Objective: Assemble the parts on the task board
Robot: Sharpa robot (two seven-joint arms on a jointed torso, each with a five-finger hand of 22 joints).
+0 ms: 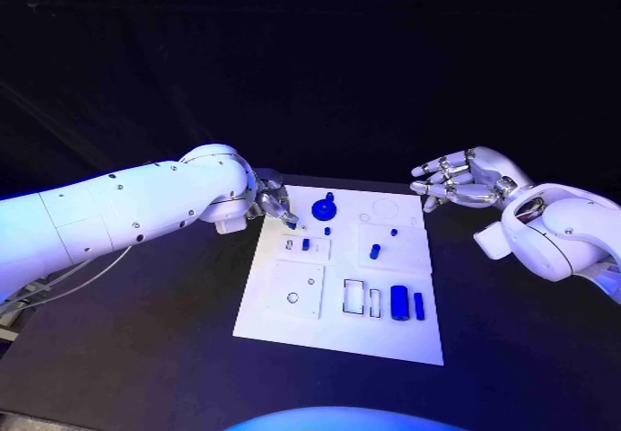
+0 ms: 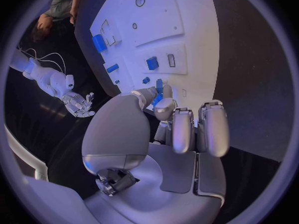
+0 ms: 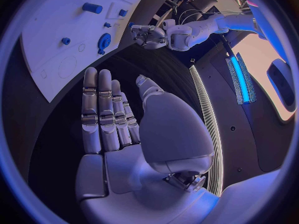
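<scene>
The white task board (image 1: 292,314) lies in the middle of the table. My left hand (image 1: 269,201) hovers at the board's far left corner and pinches a small blue part (image 2: 159,86) between thumb and a finger, its tip well above the board (image 2: 187,30). A blue gear (image 1: 324,211) stands close to the right of that hand. Two blue cylinders (image 1: 400,303) lie near the board's front right, and small blue pieces (image 1: 375,251) sit in the middle slots. My right hand (image 1: 459,180) floats off the far right corner, fingers apart and holding nothing (image 3: 109,117).
Black table (image 1: 143,341) surrounds the board on all sides. The left forearm (image 1: 129,211) stretches over the table's left part. The right arm's wrist (image 1: 556,233) hangs beside the board's right edge. Empty rectangular slots (image 1: 354,296) sit near the board's front.
</scene>
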